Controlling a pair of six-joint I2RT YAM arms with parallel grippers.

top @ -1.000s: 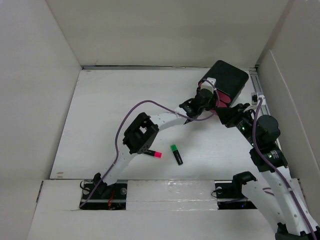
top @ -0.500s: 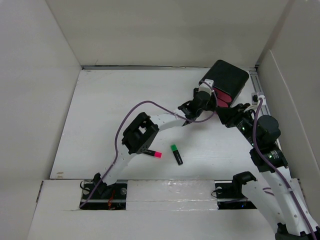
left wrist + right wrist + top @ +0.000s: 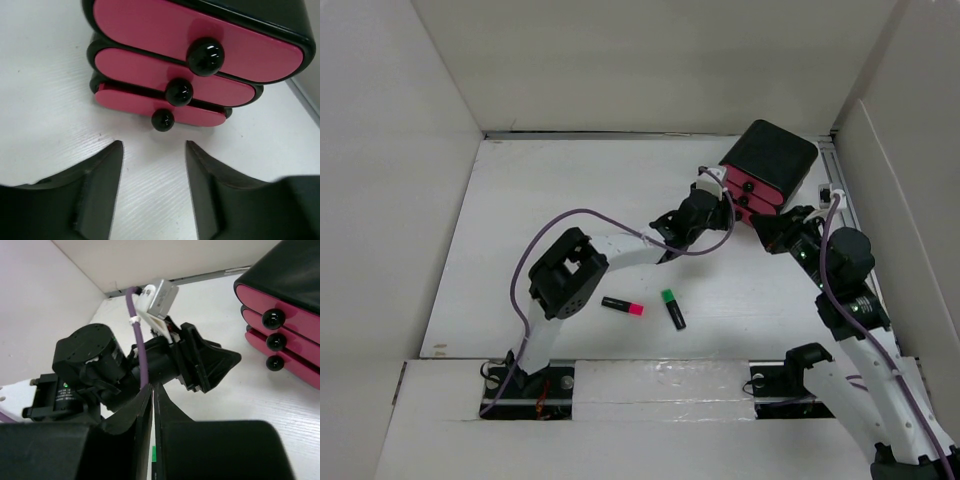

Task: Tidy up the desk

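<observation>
White desk (image 3: 540,220): left gripper (image 3: 154,146) spread apart, empty, facing drawer box (image 3: 768,165); right gripper (image 3: 152,392) pinched together, near box.

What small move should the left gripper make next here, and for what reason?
Probably ease the left gripper forward until its open fingers straddle the lowest black knob of the black box with pink drawers. The knob sits just ahead of the empty jaws, and a pink-capped highlighter and a green-capped highlighter lie on the white desk.
</observation>
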